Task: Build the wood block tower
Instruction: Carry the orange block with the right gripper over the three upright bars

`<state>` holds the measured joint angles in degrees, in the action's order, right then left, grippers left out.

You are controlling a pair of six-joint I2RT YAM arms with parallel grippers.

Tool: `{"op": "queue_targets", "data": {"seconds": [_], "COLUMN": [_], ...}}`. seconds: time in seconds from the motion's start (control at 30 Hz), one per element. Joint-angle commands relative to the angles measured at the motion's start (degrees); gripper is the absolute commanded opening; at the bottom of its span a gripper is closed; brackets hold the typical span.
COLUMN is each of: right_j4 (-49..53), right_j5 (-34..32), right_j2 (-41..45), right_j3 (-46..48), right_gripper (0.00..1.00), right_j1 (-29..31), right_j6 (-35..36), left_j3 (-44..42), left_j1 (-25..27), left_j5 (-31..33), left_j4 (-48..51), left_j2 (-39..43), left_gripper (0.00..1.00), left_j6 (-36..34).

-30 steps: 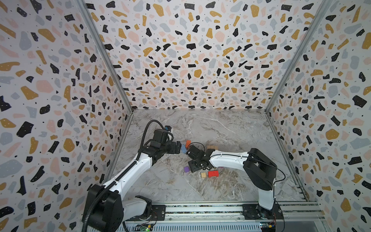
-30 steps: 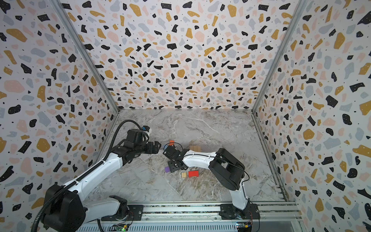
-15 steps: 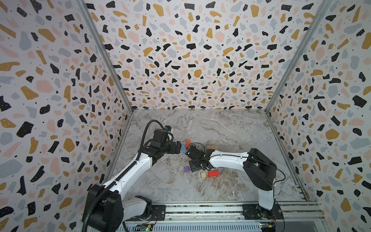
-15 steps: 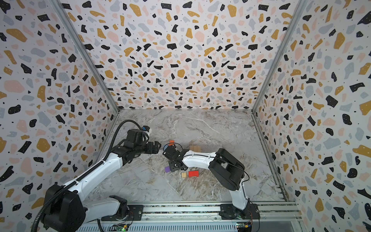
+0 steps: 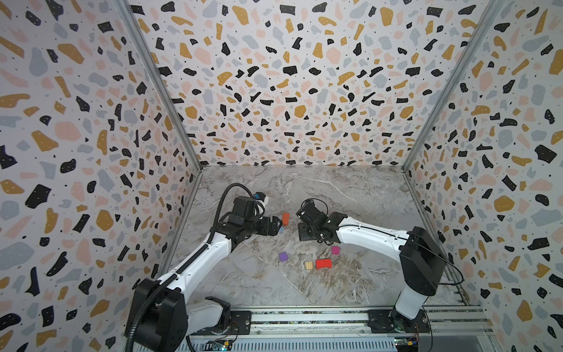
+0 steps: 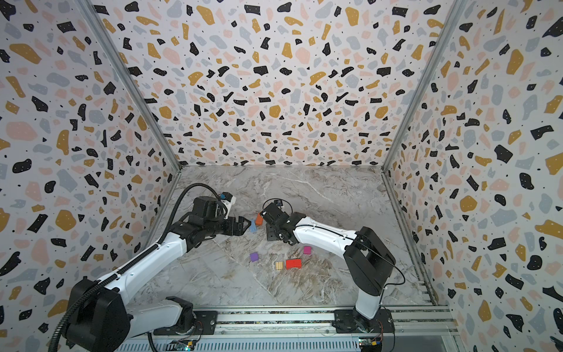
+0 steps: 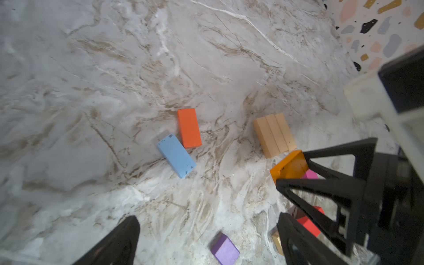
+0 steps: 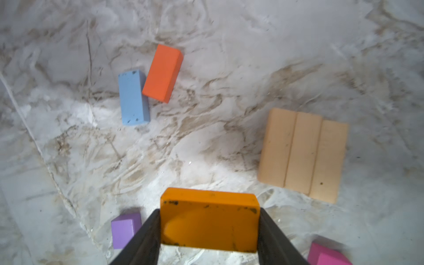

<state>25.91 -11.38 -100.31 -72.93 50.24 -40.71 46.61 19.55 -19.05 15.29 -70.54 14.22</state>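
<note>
R gripper (image 8: 210, 213) clenched on amber rectangular wood block (image 8: 210, 227), fingers on opposite ends, block held off marble floor (image 8: 206, 142). Prob. bound for tower. Tower (image 8: 302, 153) = three tan planks only, flat, side by side, touching; nothing on top. L gripper (image 5: 277, 226) wide open, empty, near light-blue wood brick (image 7: 176, 156) & orange-red wood brick (image 7: 189, 128), which touch; likely next pick. Purple wood cube (image 7: 224, 250) waits apart.

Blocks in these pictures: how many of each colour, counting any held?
orange-red block: 1
light blue block: 1
amber block, in right gripper: 1
purple cube: 1
pink cube: 1
red block: 1
tan: at least 4, three planks side by side, and one or more small blocks
Total: at least 10
</note>
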Motion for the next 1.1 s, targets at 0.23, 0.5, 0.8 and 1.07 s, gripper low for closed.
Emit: {"op": "queue_targets", "data": {"seconds": [0.23,0.5,0.8,1.07], "right_j4": [2.12,2.16,1.76,0.87], "right_j5": [2.23,3.43,3.90,4.25], "right_j2": [1.43,0.67,-2.19,-3.76], "right_j3": [-1.54,-1.04,-0.65,-0.40], "right_gripper": [0.48,0.48,0.48,0.48], "right_j1": [-8.33,-12.66,-13.47,-13.47], "right_j6": [2.41,5.01,5.38,4.85], "left_j3": [-4.69,-4.78,-4.77,-4.60], "left_j1": [0.37,0.36,0.32,0.40], "left_j5": [-11.71,-15.57,-13.30,-12.00], "left_j4": [-5.71,-8.73,-7.91,-7.31], "left_j2": [2.54,2.57,2.67,2.43], "left_gripper": [0.95,0.95,0.95,0.95], "left_j6": [2.57,3.63,3.26,3.03]}}
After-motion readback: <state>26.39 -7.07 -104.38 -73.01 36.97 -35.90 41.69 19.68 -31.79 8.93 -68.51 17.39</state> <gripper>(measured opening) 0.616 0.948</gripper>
